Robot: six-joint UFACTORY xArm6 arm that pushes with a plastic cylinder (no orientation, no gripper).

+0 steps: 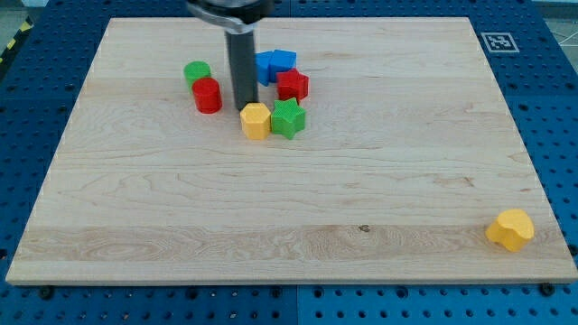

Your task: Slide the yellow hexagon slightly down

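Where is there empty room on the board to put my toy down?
Bare board runs from the yellow hexagon and green star to the view's bottom, and right toward the yellow heart. It's crowded near the top, where my tip stands among the blocks.

Pale wooden surface (298, 199), planked, with grain running from the view's left to the view's right and a small dark knot toward the view's bottom. Set on a blue perforated base (555, 117), dotted with regular rows of holes, showing on all four sides. Square black-and-white marker (496, 41) just beyond the surface's corner at the view's top right. Strip of yellow-and-black striped tape (13, 43) at the view's top left edge. Even, soft light, only faint shadows.
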